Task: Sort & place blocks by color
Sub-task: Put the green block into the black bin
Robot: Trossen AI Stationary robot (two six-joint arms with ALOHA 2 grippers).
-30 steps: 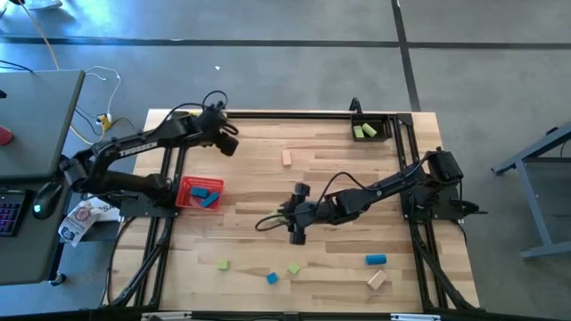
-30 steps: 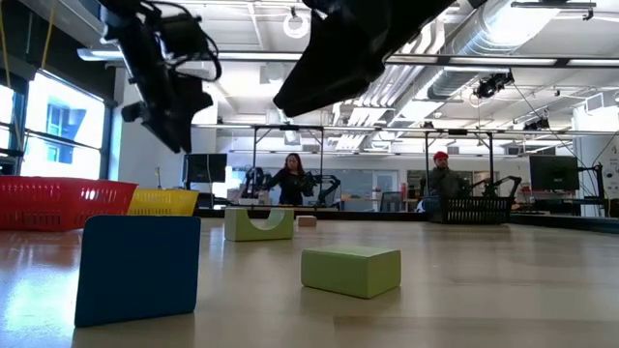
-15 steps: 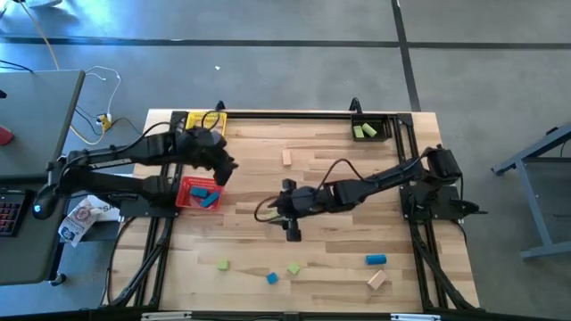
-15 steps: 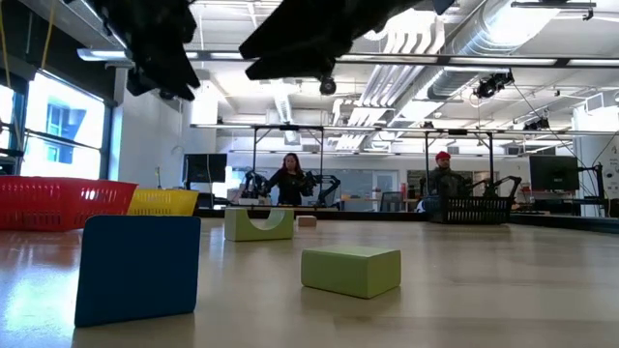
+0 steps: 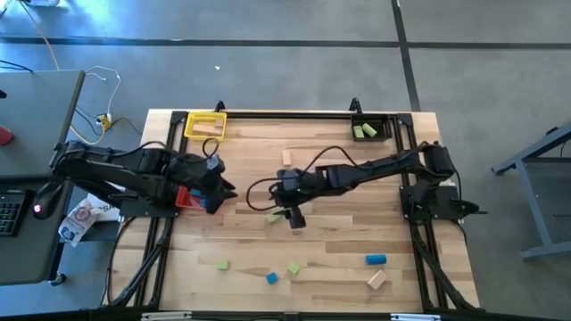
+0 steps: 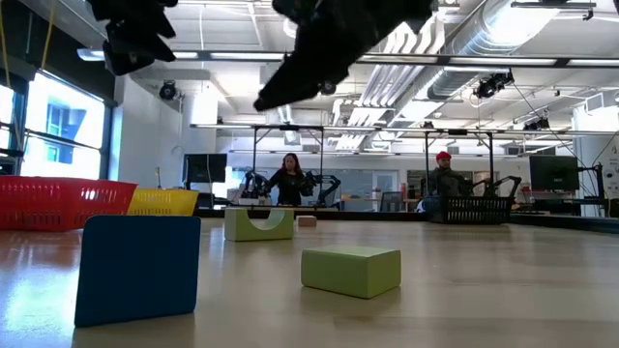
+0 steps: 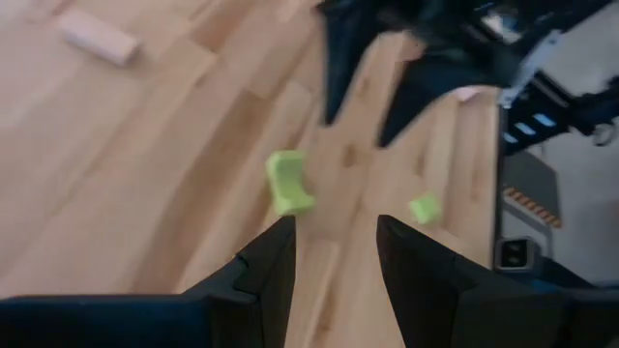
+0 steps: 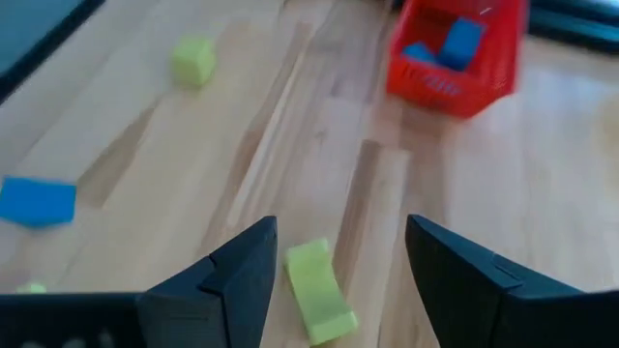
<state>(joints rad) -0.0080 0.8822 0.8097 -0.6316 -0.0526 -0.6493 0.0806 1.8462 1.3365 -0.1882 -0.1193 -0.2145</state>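
My right gripper [image 5: 292, 217] [image 8: 340, 232] hangs open over the table's middle, above a light green arch block [image 5: 274, 217] [image 8: 317, 295] that shows between its fingers without touching them. My left gripper [image 5: 218, 188] [image 7: 334, 227] is open above the red bin's [image 5: 185, 197] right edge, pointing toward the same arch block [image 7: 288, 182]. Both are well off the table in the low view. Near the near edge lie green blocks [image 5: 222, 265] [image 5: 293, 267], blue blocks [image 5: 272, 278] [image 5: 376, 259] and a tan block [image 5: 377, 279]. Another tan block [image 5: 286, 157] lies farther off.
The red bin [image 8: 455, 48] holds blue blocks. A yellow bin [image 5: 205, 125] with a tan block stands at the far left corner, and a black bin [image 5: 368, 131] with green blocks at the far right. People stand in the room beyond the table.
My left gripper has swung from the far left corner, uncovering the yellow bin, toward the near edge and stands over the red bin. My right gripper has shifted slightly toward the far edge and the left. The blocks on the table have kept still.
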